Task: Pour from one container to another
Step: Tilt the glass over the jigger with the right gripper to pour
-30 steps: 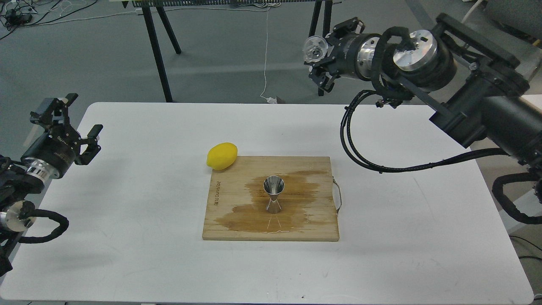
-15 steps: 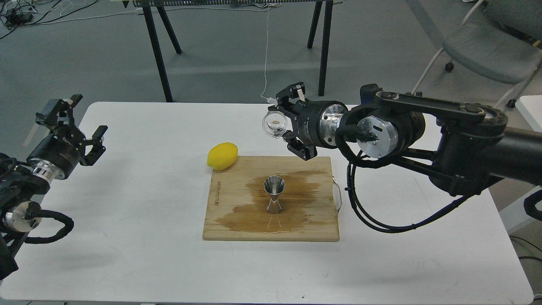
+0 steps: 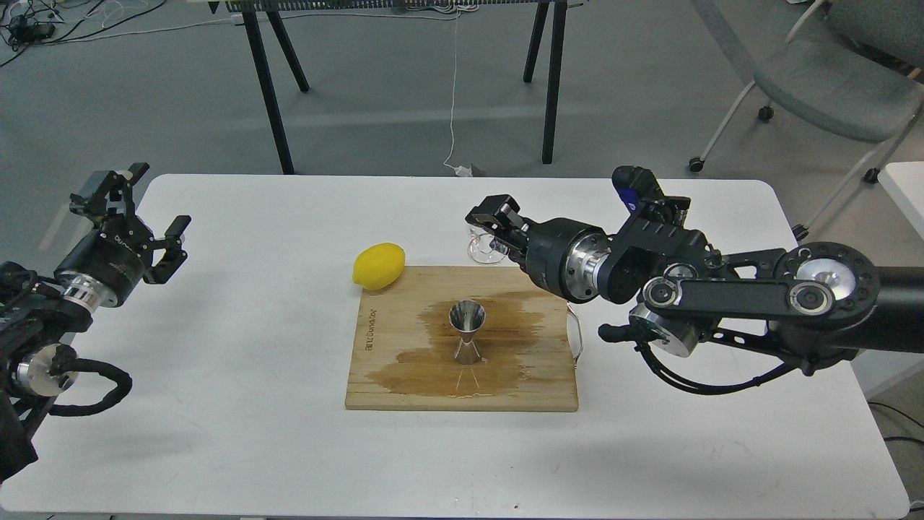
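Note:
The clear glass cup is upright, held well above the white table near the wooden board's far edge. My right gripper reaches in from the right and is shut on the cup, its fingers partly covering it. The shiny steel jigger stands upright in the middle of the board, apart from the cup and nearer to me. A dark wet stain spreads around the jigger. My left gripper hovers open at the table's left edge, holding nothing.
A yellow lemon lies at the board's far left corner. A wire handle sticks out from the board's right side. The white table ends at black stand legs, with a grey chair at the far right.
My right arm swung down and left with the cup, from high over the far right to a little lower, still well above the table, turning the cup upright. The left gripper drifted slightly right.

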`<state>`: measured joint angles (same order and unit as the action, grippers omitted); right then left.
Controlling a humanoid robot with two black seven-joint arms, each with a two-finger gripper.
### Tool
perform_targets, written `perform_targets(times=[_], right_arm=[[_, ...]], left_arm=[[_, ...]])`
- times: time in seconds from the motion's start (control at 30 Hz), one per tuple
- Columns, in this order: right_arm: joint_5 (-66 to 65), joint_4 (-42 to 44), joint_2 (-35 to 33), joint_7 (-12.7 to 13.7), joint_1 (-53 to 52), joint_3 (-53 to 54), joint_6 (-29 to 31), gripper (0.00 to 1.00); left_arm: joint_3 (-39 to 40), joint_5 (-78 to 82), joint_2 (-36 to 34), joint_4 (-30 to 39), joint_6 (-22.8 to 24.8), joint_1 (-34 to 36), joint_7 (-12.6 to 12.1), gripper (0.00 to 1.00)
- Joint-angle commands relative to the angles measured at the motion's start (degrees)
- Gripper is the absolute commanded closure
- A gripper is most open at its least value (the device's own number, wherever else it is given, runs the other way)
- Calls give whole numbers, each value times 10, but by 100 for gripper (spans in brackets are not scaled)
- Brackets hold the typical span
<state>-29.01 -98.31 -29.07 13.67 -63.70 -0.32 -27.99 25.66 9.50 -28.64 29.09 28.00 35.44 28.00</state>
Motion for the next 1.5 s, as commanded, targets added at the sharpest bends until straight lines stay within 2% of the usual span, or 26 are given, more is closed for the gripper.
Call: perform_targets(times=[0.0,0.13,0.6,0.83,1.0,1.47], right_arm=[[-10,2,6,-24,7,0,0,56],[-32,3,17,-36,16,-2,0,56],[-130,6,10,-52,26,-17,0,56],[-132,6,9,-53,31,-17,0,56],[-132,6,11,-69,33,-17,0,56],[-140,6,13,-78,34,-19,0,56]], left_arm=[[0,0,0,0,0,-4,0,1],[0,0,0,0,0,-4,0,1],[0,0,0,0,0,-4,0,1],[0,0,0,-1,0,-4,0,1],[0,0,0,0,0,-5,0,1],[1,0,0,0,0,-6,0,1]])
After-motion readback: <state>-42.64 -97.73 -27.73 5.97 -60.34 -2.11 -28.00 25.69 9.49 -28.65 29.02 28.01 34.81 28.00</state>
